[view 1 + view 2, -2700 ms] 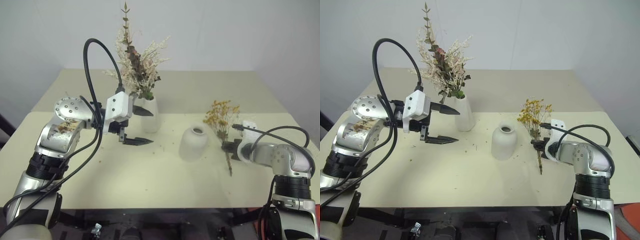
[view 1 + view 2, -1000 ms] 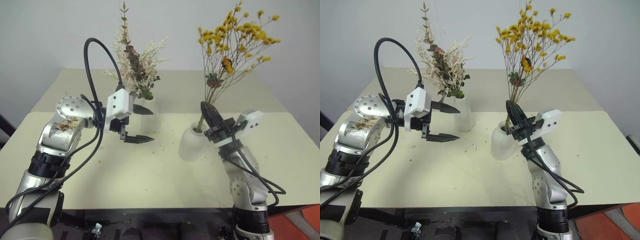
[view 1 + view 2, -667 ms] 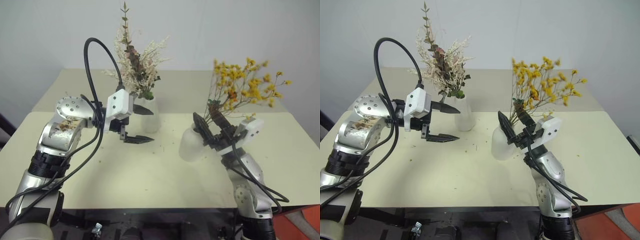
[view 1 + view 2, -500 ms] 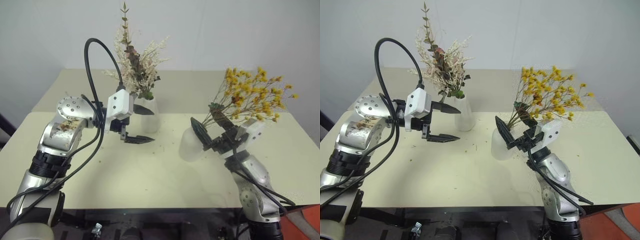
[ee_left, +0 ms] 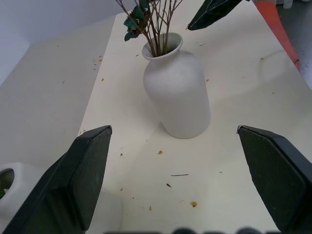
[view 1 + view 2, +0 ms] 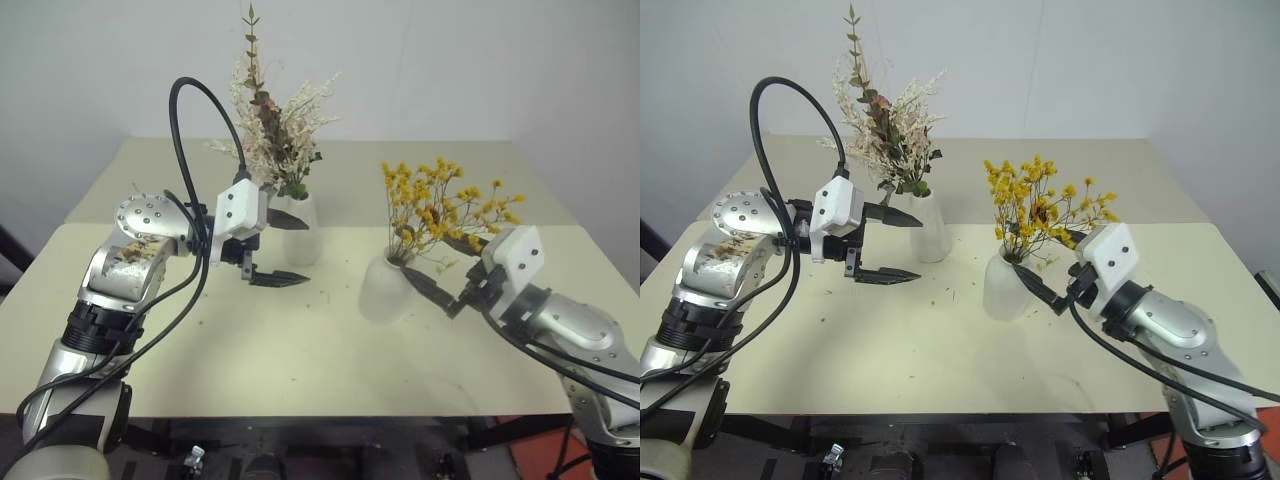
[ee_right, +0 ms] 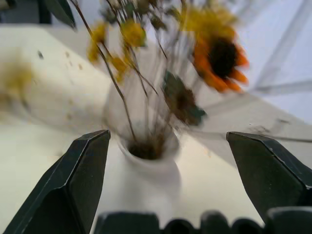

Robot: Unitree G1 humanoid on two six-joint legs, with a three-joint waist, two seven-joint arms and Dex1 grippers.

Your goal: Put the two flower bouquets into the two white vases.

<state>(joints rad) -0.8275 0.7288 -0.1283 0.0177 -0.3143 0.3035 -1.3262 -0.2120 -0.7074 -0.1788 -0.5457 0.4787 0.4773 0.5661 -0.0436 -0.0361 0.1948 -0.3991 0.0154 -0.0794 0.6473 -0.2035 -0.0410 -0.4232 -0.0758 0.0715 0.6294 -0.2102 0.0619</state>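
The right gripper [image 7: 165, 180] has its two black fingers [image 7: 80, 185] spread wide, empty. Between them stands the squat white vase [image 7: 146, 170], thin stems rising from its small round mouth. Its yellow-orange dried flowers [image 7: 214, 48] are blurred.

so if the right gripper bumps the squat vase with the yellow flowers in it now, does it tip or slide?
Probably slides rather than tips: the squat vase is wide at the foot and low. The yellow bouquet looks thin-stemmed and light, so it adds little top weight, though its lean toward the right gripper could snag. Matte ceramic on the smooth table likely grips a little.
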